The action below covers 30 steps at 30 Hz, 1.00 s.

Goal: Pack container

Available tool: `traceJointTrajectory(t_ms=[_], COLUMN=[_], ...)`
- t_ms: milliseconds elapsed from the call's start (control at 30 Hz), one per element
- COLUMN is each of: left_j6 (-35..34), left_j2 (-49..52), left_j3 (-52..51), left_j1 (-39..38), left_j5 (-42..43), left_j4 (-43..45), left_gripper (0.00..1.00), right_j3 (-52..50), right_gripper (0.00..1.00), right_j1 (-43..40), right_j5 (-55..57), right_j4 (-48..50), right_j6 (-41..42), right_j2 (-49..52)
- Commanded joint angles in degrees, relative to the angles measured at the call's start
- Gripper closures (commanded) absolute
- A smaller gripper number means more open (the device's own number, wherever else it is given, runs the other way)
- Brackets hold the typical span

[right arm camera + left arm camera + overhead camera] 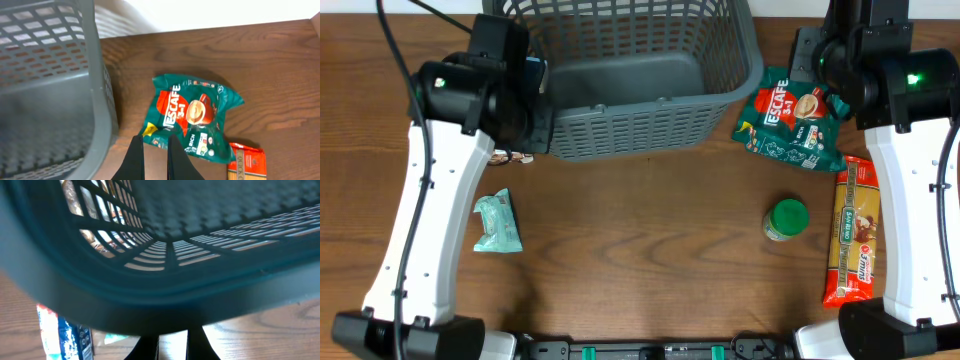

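The container, a large dark grey lattice basket, stands at the back middle of the table with nothing showing inside it. My left gripper is at its left wall. In the left wrist view the thick rim of the container fills the frame and hides the tips of the left gripper, which is shut; no hold on anything shows. My right gripper hovers shut and holding nothing just right of the container. The tips of this right gripper are above bare wood beside a green Nescafe packet.
The Nescafe packet lies right of the basket. A red pasta packet and a green-lidded jar are nearer the front right. A teal packet lies at the left. A small packet peeks from under my left arm.
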Motion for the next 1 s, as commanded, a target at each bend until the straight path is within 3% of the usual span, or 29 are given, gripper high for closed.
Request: traceJointTrajectory(t_ms=[0,633,667,767,800,833,900,967], left_j6=[0.17,1.03,1.05,1.25,1.25,1.22,1.14,0.59], left_j2=[2.29,3.5,3.37,2.25,1.51,0.44,-1.44,-3.67], left_j3=[-0.04,-0.02,-0.02,-0.02,-0.02,0.02,0.02,0.02], left_j1=[-0.17,-0.2,-0.24,-0.22,-0.22,-0.22,-0.13,0.28], left_j5=[-0.28,-3.26,-3.26,-3.28,-3.28,-3.28,-3.3,-3.39], left_j4=[1.18,2.71,1.95,0.44,0.44,0.48,0.48,0.44], left_gripper=[0.95,0.93,0.89,0.64,0.62,0.33,0.03,0.01], right_j3=[0.22,0.22,0.22,0.24,0.24,0.24,0.31,0.33], right_gripper=[0.99,0.99,0.95,0.37,0.2,0.06,0.01,0.01], right_j1=[-0.63,-0.63,-0.63,-0.72,-0.87,-1.25,-2.49,-4.5], right_j5=[0.42,0.42,0.42,0.42,0.44,0.42,0.42,0.39], right_j4=[-0.37,-0.61,-0.61,-0.31,-0.07,0.26,0.85,1.75], right_j6=[0.66,0.63,0.63,0.61,0.52,0.44,0.46,1.4], right_j2=[0.02,0.02,0.02,0.02,0.0,0.0,0.0,0.0])
